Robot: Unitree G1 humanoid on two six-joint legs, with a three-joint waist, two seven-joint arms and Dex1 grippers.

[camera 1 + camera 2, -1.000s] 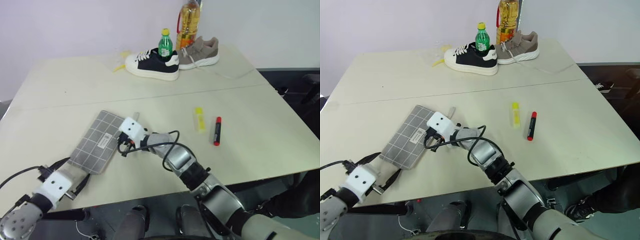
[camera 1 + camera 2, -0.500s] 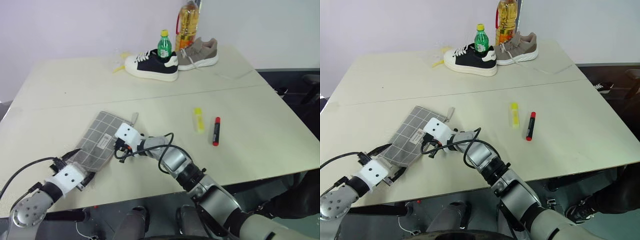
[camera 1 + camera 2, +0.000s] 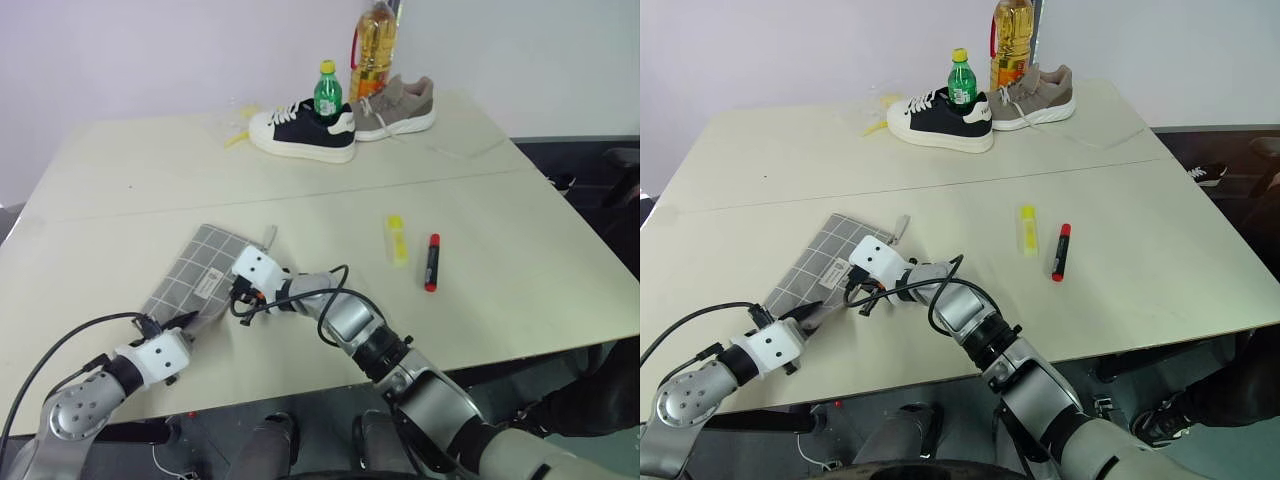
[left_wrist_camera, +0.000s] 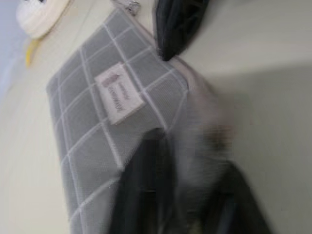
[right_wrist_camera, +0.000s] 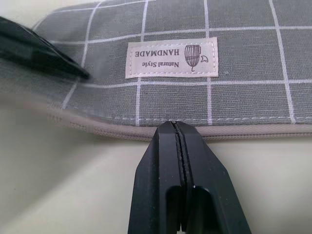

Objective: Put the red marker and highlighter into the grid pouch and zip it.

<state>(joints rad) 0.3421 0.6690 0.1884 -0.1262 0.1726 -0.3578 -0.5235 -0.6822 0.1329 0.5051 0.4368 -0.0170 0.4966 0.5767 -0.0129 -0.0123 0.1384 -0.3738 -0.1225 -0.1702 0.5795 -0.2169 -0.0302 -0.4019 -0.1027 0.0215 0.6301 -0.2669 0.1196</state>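
Left claw [image 3: 183, 322] sits nearest me at the table's front edge, its black fingers pinched together on the near corner of the grid pouch [image 3: 196, 279], as far as I can tell from the blurred wrist view. My right claw [image 5: 178, 132] has its fingers pressed flat together, tip touching the pouch's zipper edge just below the white label [image 5: 171, 58]; I cannot see that it grips anything. The pouch is flat grey fabric with white grid lines and lies tilted on the cream table [image 3: 500, 290], between the two claws. Well apart to the right I see one yellow highlighter [image 3: 398, 239] and, just beside it, one red marker [image 3: 433, 262], both lying loose on the table. At the far edge stand two shoes, one black-and-white [image 3: 303, 130] and one beige [image 3: 398, 105], plus two bottles, green [image 3: 328, 92] and amber [image 3: 375, 48].
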